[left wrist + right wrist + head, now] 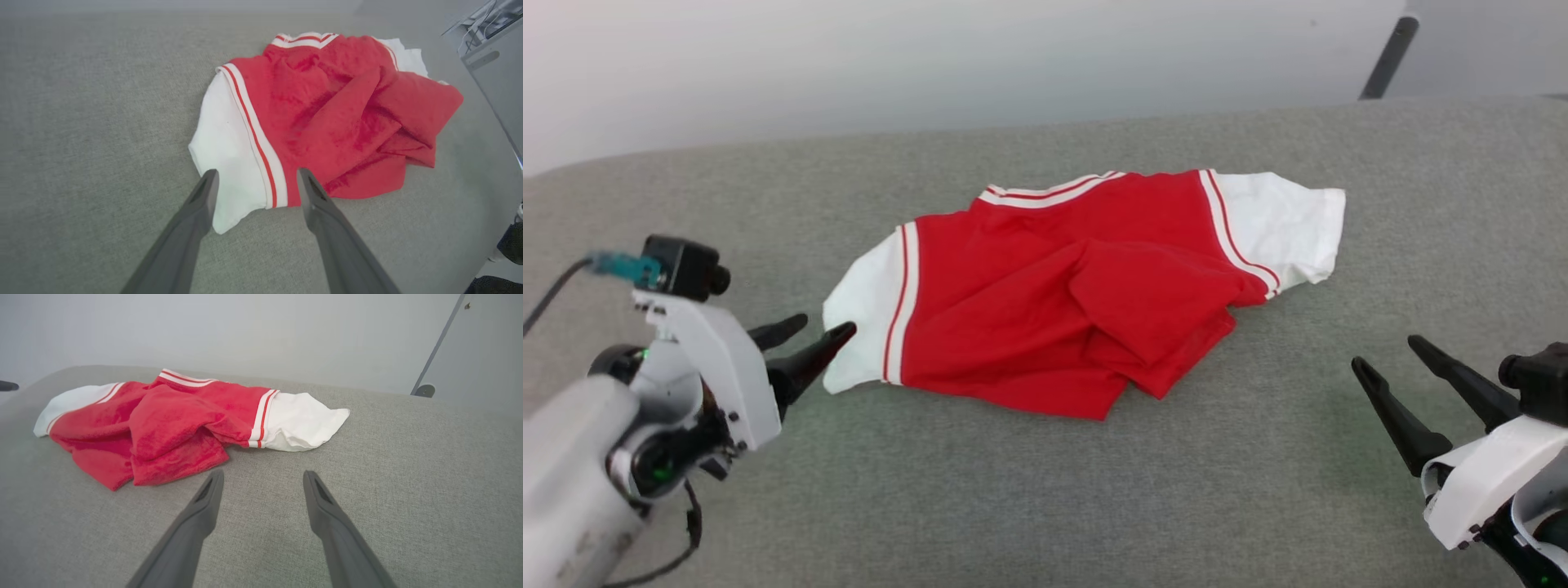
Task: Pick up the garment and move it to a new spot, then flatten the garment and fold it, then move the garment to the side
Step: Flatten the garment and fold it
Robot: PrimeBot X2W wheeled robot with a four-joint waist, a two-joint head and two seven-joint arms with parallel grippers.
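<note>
The left gripper (827,325) reaches low and level, released, fingers spread with the tips near the white sleeve (229,139) of the garment (1054,294) just ahead. The right gripper (1388,353), also spread and empty, angles over the bare grey surface (1045,490), with the garment ahead to its left. The red body is bunched over itself, hiding its lower part. Beyond it, the surface's far edge meets a pale wall (931,65).

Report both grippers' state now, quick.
Left gripper: open, tips at a white sleeve of the garment, gripping nothing.
Right gripper: open, empty, apart from the garment, over the grey surface.
</note>
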